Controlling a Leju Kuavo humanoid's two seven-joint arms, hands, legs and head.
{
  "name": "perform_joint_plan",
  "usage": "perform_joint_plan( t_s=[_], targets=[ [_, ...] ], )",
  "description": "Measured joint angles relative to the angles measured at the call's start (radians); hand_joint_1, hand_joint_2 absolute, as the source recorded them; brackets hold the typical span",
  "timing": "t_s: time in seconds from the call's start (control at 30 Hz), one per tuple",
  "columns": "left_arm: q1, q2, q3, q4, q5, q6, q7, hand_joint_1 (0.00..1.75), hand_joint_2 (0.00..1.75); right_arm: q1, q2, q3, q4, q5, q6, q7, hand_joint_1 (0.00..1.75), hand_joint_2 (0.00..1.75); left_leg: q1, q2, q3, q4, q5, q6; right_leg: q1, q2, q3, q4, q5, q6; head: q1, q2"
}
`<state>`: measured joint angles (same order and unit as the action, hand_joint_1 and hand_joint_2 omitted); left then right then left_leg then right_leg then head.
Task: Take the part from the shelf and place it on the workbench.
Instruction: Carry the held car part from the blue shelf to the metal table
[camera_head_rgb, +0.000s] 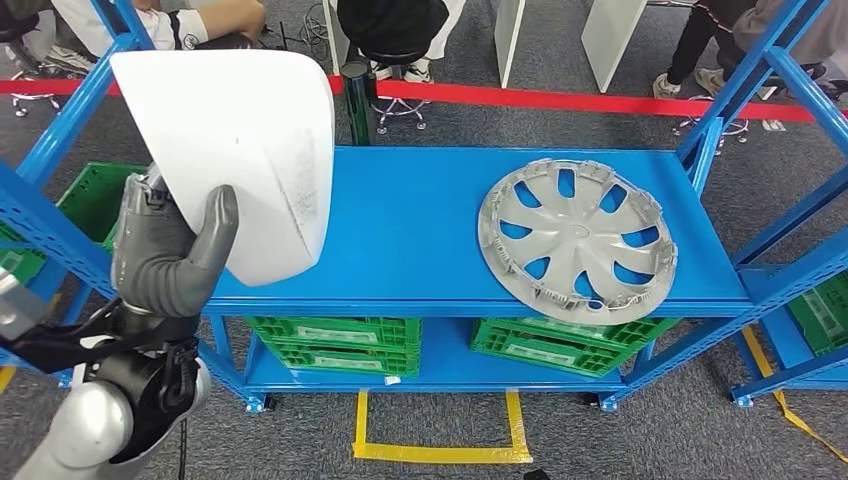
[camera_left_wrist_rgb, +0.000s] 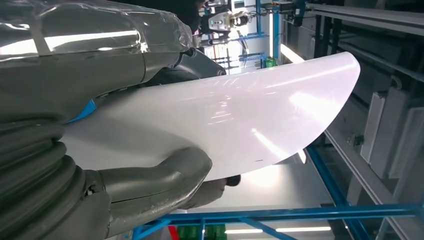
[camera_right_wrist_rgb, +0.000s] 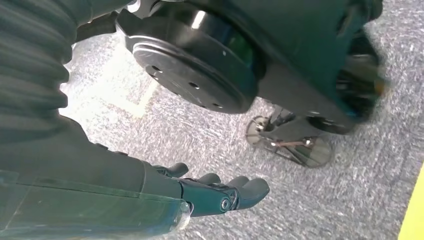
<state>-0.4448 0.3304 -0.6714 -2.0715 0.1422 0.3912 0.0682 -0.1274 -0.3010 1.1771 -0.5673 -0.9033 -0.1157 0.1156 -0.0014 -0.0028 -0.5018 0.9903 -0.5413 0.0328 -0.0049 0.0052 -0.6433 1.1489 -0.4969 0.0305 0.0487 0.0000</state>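
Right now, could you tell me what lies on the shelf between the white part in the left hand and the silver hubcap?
Nothing: in the head view, bare blue shelf separates the white part from the hubcap.

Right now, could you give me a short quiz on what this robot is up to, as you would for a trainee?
1. True or false: the left robot hand grips the white part.
2. What lies on the blue shelf? A) silver wheel cover B) red bucket C) cardboard box
3. Fill in: the crates under the shelf are ____ in colour.

Key: 1 true. 2 A, the silver wheel cover. 3 green. The right robot hand hangs over the floor, holding nothing, fingers stretched out.
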Motion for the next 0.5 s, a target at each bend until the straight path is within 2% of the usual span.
perform_joint_plan(
  t_s=[0.03, 0.07, 0.17, 0.23, 0.27, 0.33, 0.37, 0.4, 0.43, 0.47, 0.5],
  targets=[
    [-0.001, 0.0, 0.0, -0.001, 0.0, -0.001, 0.0, 1.75, 1.75, -0.001, -0.001, 0.001, 0.0, 0.0, 0.0, 0.0, 0.0, 1.75, -0.001, -0.001, -0.001, 0.001, -0.001, -0.004, 0.001, 0.0, 0.031, -0.064, 0.024, -0.005, 0.0, 0.0],
    [-0.001, 0.0, 0.0, -0.002, 0.0, -0.001, 0.0, 1.75, 1.75, -0.003, -0.002, 0.002, 0.0, 0.0, 0.0, 0.0, 0.0, 1.75, -0.001, -0.002, -0.003, 0.002, -0.002, -0.009, 0.003, 0.001, 0.052, -0.109, 0.036, -0.01, -0.001, 0.0],
    [-0.002, 0.0, 0.0, -0.004, 0.0, -0.002, 0.0, 1.75, 1.75, -0.009, -0.005, 0.005, -0.002, -0.001, 0.0, 0.0, 0.0, 1.75, -0.002, -0.003, -0.011, 0.003, -0.001, -0.026, 0.006, 0.0, 0.063, -0.143, 0.031, -0.025, -0.001, 0.0],
    [-0.004, 0.001, 0.001, -0.006, 0.0, -0.002, 0.0, 1.75, 1.75, -0.013, -0.006, 0.006, -0.006, -0.002, 0.0, 0.0, 0.0, 1.75, -0.002, -0.001, -0.023, 0.026, -0.024, -0.038, 0.0, -0.001, 0.064, -0.157, 0.034, -0.036, -0.005, 0.0],
    [-0.006, 0.001, 0.001, -0.006, 0.0, -0.003, 0.0, 1.75, 1.75, -0.015, -0.006, 0.006, -0.008, -0.003, 0.0, 0.0, 0.0, 1.75, -0.001, -0.001, -0.04, 0.063, -0.051, -0.043, -0.003, -0.002, 0.064, -0.162, 0.037, -0.04, -0.009, 0.0],
    [-0.007, 0.001, 0.0, -0.006, 0.0, -0.003, 0.0, 1.75, 1.75, -0.016, -0.006, 0.006, -0.01, -0.004, 0.001, 0.0, 0.0, 1.75, 0.006, 0.0, -0.096, 0.187, -0.118, -0.052, -0.004, -0.003, 0.06, -0.163, 0.04, -0.045, -0.018, 0.0],
    [-0.007, 0.001, 0.0, -0.006, 0.0, -0.003, 0.0, 1.75, 1.75, -0.015, -0.006, 0.007, -0.01, -0.004, 0.001, 0.0, 0.0, 1.75, 0.009, 0.0, -0.123, 0.246, -0.138, -0.056, -0.004, -0.004, 0.057, -0.162, 0.041, -0.044, -0.021, 0.0],
    [-0.006, 0.001, 0.0, -0.006, 0.0, -0.002, 0.0, 1.75, 1.75, -0.015, -0.006, 0.007, -0.011, -0.004, 0.001, 0.0, 0.0, 1.75, 0.013, 0.001, -0.138, 0.278, -0.14, -0.06, -0.004, -0.004, 0.055, -0.16, 0.041, -0.044, -0.023, 0.0],
    [-0.006, 0.002, 0.0, -0.006, 0.0, -0.002, 0.0, 1.75, 1.75, -0.014, -0.006, 0.007, -0.011, -0.004, 0.001, 0.0, 0.0, 1.75, 0.016, 0.002, -0.135, 0.274, -0.122, -0.063, -0.005, -0.004, 0.053, -0.157, 0.042, -0.043, -0.025, 0.0],
    [-0.007, 0.002, 0.0, -0.006, 0.001, -0.002, 0.0, 1.75, 1.75, -0.014, -0.005, 0.008, -0.011, -0.003, 0.001, 0.0, 0.0, 1.75, 0.019, 0.003, -0.113, 0.232, -0.087, -0.067, -0.006, -0.004, 0.052, -0.154, 0.042, -0.041, -0.026, 0.0],
    [-0.007, 0.002, 0.0, -0.006, 0.001, -0.002, 0.0, 1.75, 1.75, -0.014, -0.005, 0.008, -0.013, -0.003, 0.002, 0.0, 0.0, 1.75, 0.023, 0.005, -0.079, 0.167, -0.051, -0.07, -0.007, -0.004, 0.051, -0.15, 0.042, -0.037, -0.028, 0.0]
  ],
)
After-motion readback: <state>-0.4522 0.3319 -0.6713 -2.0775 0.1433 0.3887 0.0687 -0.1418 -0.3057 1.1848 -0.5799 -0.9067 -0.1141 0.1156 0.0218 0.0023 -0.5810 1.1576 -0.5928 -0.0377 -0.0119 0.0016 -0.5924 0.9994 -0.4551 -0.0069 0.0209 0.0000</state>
